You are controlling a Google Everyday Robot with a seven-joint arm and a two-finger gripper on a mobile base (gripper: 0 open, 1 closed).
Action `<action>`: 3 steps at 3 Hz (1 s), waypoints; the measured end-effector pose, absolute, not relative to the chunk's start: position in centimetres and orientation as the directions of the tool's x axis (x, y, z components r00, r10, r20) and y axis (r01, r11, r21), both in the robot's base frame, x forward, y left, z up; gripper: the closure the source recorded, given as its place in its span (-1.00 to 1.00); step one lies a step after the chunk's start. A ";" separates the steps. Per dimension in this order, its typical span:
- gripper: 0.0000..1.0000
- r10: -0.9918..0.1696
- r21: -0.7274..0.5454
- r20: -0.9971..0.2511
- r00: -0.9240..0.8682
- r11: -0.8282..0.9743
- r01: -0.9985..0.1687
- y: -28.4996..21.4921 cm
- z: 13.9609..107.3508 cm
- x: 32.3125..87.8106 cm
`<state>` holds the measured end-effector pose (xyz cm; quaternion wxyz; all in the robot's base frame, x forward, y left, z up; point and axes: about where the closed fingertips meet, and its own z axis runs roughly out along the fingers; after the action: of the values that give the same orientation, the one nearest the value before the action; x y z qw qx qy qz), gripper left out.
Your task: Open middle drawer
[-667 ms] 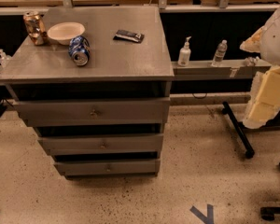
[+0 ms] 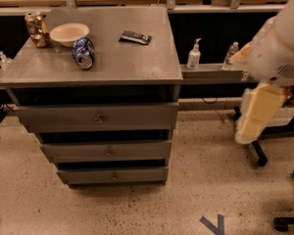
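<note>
The gray cabinet point(image 2: 103, 58) has three shut drawer fronts stacked below its top. The middle drawer point(image 2: 137, 151) is the mid-sized front, with one small round knob point(image 2: 108, 152) at its centre. A taller, wider drawer point(image 2: 137, 116) is above it and a narrower one point(image 2: 137, 175) below. My gripper point(image 2: 255, 114) hangs at the right of the view on the white arm point(image 2: 277, 48). It is well to the right of the cabinet, about level with the top and middle drawers, and touches nothing.
On the cabinet top are a white bowl point(image 2: 68, 34), a blue can on its side point(image 2: 83, 53), an upright can point(image 2: 36, 29) and a dark packet point(image 2: 135, 37). A ledge with bottles point(image 2: 193, 55) runs to the right. Black stand legs point(image 2: 257, 153) are on the floor at right.
The arm with the gripper has come a little to the left and further into view. The drawers have not moved.
</note>
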<state>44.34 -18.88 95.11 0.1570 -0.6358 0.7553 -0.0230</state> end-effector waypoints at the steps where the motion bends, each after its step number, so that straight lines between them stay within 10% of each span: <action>1: -1.00 -0.970 -0.213 -0.241 0.041 0.011 -0.977 -11.5 88.8 44.5; 3: -1.00 -0.967 -0.186 -0.241 0.088 -0.043 -0.982 -9.1 83.7 44.0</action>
<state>44.02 -9.09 83.69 0.1518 -0.7217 0.6749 0.0247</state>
